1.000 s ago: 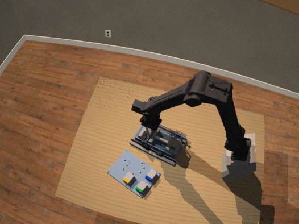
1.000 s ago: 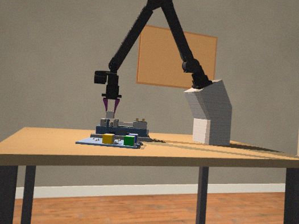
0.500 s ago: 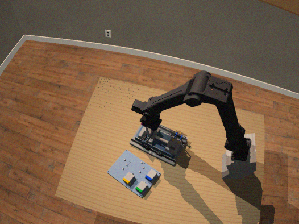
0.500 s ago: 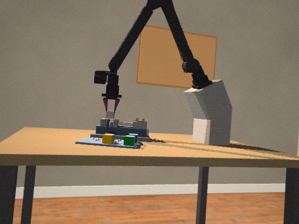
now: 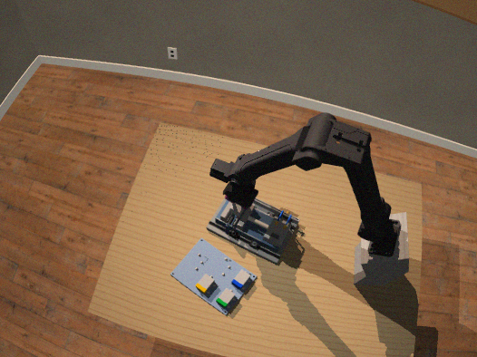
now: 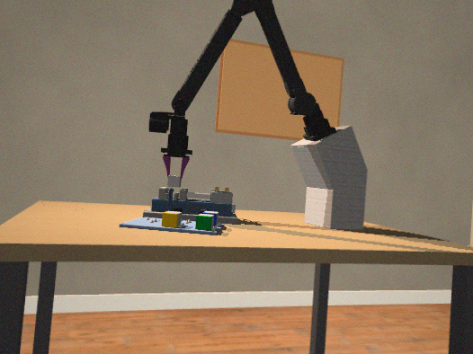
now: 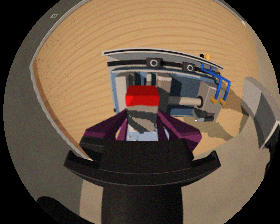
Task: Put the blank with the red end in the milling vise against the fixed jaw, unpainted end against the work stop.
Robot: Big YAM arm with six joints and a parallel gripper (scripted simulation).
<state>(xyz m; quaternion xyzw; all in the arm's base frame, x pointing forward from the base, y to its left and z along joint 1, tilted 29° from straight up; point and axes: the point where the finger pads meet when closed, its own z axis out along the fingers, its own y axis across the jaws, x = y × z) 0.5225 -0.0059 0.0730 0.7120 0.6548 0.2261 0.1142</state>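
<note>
My gripper (image 6: 174, 178) is shut on the blank with the red end (image 7: 144, 102) and holds it just above the milling vise (image 5: 254, 225). In the wrist view the red end faces the camera, with the vise (image 7: 169, 87) right below and behind it. In the side view the blank (image 6: 174, 181) hangs between the purple fingers, a little above the left end of the vise (image 6: 193, 201). The jaw with blue hoses (image 5: 285, 219) is at the vise's right end. The work stop is too small to make out.
A light blue plate (image 5: 213, 274) lies in front of the vise with the yellow-ended blank (image 5: 205, 284), the blue-ended blank (image 5: 240, 278) and the green-ended blank (image 5: 225, 297) on it. The arm's white base block (image 5: 382, 255) stands at the right.
</note>
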